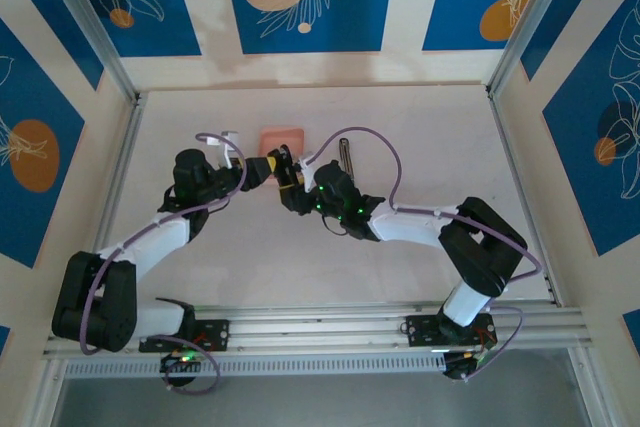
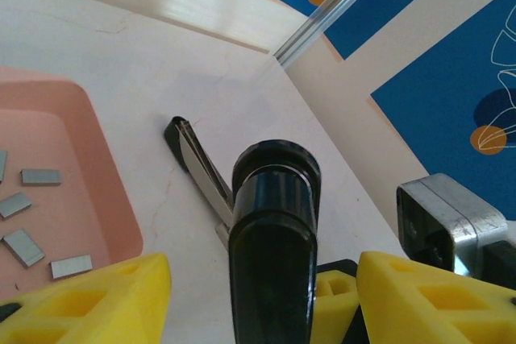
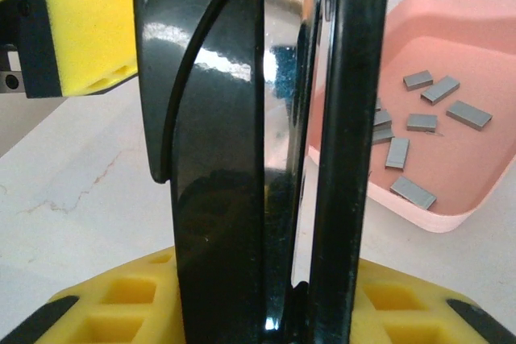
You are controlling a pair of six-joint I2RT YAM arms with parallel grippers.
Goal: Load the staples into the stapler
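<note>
The black stapler [image 3: 218, 159] stands upright, and my right gripper [image 3: 266, 312] is shut on its lower end, its yellow pads [image 3: 113, 304] pressed against both sides. A separate long metal tool lies on the table behind the stapler. My left gripper [image 2: 262, 304] is open and straddles the stapler's black top [image 2: 272, 239], with a gap on each side. One of its yellow fingers [image 3: 81, 30] sits beside the stapler. The staples [image 3: 419, 122], small grey strips, lie loose in the salmon-pink tray [image 3: 451, 215]; several staples [image 2: 40, 176] lie at the left in the left wrist view.
In the top view the pink tray [image 1: 280, 138] sits just beyond both grippers [image 1: 280, 177], with the long metal tool to its right. White tabletop [image 1: 430, 147] spreads around them, bounded by aluminium frame rails [image 1: 520, 177] and blue patterned walls.
</note>
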